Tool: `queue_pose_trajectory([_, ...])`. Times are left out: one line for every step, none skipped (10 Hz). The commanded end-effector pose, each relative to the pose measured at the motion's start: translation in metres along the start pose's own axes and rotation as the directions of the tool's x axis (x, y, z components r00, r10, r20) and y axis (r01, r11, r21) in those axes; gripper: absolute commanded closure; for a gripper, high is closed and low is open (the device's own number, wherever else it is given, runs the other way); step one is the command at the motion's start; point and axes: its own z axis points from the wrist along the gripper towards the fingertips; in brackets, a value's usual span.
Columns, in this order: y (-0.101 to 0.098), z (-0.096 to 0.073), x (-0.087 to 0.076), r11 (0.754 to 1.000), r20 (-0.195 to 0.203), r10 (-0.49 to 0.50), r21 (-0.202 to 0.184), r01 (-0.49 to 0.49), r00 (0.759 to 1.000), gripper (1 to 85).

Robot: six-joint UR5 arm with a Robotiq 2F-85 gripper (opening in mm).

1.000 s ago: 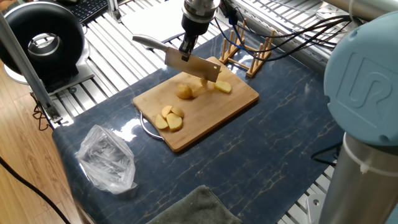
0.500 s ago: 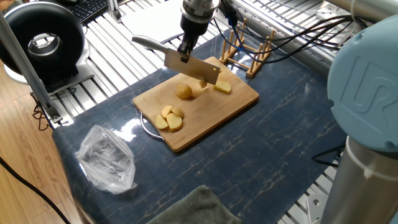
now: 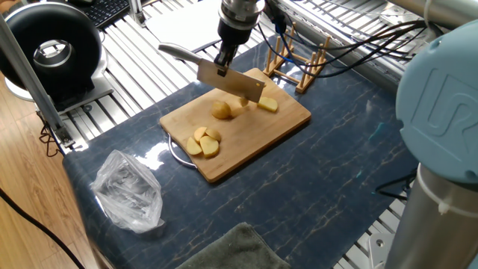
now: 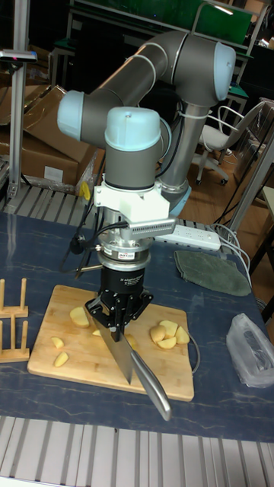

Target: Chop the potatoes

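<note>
Gripper (image 3: 222, 58) jaws clamp the cleaver (image 3: 231, 81) above unpeeled, pale-yellow potato pieces (image 3: 203, 141) scattered on the bamboo board (image 3: 284, 119).

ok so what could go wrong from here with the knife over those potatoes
1. The rounded potato under the cleaver is loose on the cutting board; it could roll when the blade lands.
2. The gripper pinches the blade near its spine, so it might twist in the grip under load.

The knife (image 3: 224, 75) has barely moved over the potatoes (image 3: 222, 110).
</note>
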Motion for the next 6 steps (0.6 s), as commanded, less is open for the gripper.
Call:
queue_pose_trajectory([-0.0047, -0.0011, 0.0003, 1.000, 0.018, -0.016, -0.011, 0.016, 1.000, 84.7])
queue_pose_trajectory([-0.0054, -0.0015, 0.0008, 1.000, 0.021, -0.021, -0.016, 0.021, 1.000, 84.7])
queue_pose_trajectory([-0.0066, -0.0012, 0.0015, 0.999, 0.022, -0.027, -0.017, 0.027, 0.999, 84.7])
queue_pose_trajectory([-0.0077, -0.0008, 0.0017, 0.999, 0.024, -0.034, -0.021, 0.034, 0.999, 84.7])
queue_pose_trajectory([-0.0087, -0.0013, 0.0016, 0.999, 0.026, -0.039, -0.025, 0.039, 0.999, 84.7])
queue_pose_trajectory([-0.0107, -0.0020, 0.0025, 0.999, 0.024, -0.048, -0.024, 0.049, 0.999, 84.7])
